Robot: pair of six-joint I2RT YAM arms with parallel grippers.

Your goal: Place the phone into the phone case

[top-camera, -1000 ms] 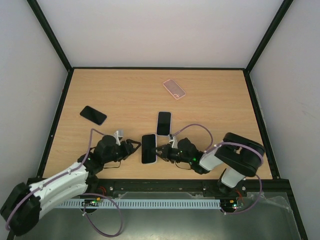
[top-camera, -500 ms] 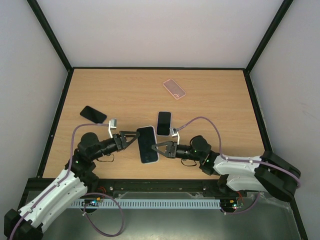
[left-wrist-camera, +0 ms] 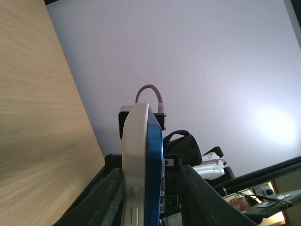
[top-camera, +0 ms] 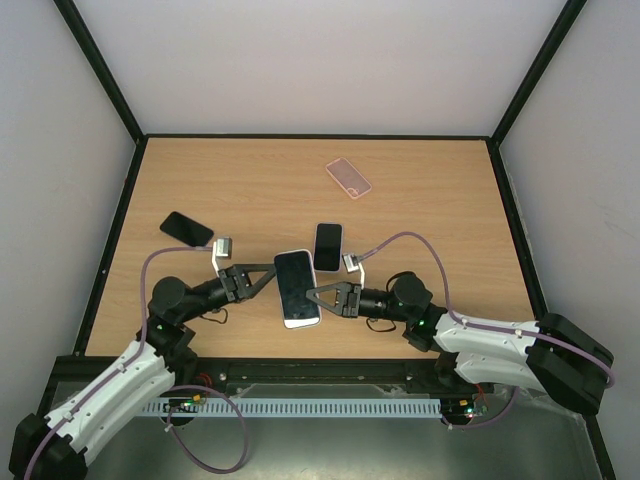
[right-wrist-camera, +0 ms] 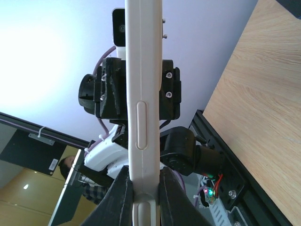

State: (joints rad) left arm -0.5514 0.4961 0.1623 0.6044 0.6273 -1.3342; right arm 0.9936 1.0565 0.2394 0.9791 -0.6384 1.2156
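**Item 1. Right gripper** (top-camera: 312, 296). Closed, clamped on the phone (top-camera: 297, 285). It grips at the phone's right long edge, with one finger pressed to each side in the wrist view.

**Item 2. Left gripper** (top-camera: 272, 272). Jaws parted and straddling the phone's left long edge. In its wrist view one finger lies close against the back. The other stands off from the screen side, so this gripper has no clamp on the phone.

**Item 3. Phone.** Dark screen turned up to the overhead camera, blue rim, suspended between the two grippers. It appears raised off the table (top-camera: 430, 200).

**Item 4. White phone case** (right-wrist-camera: 143, 56). Sits on the phone's back and sides, with its side buttons facing the right wrist camera. The left wrist view shows the blue rim proud of the case lip along that edge. Whether the phone is fully seated cannot be told.

**Item 5. Second phone** (top-camera: 328, 246). White-rimmed, flat on the table, just beyond the held phone's far right corner.

**Item 6. Black phone** (top-camera: 186, 229). Flat on the table, well to the left of the held phone and slightly farther back.

**Item 7. Pink clear case** (top-camera: 348, 178). Flat on the table, well beyond the held phone toward the back wall and a little to the right.

**Item 8. Left arm** (top-camera: 120, 375) and **right arm** (top-camera: 490, 335). Both stretched in from the near edge, grippers high above the table, converging on the held phone from either side.
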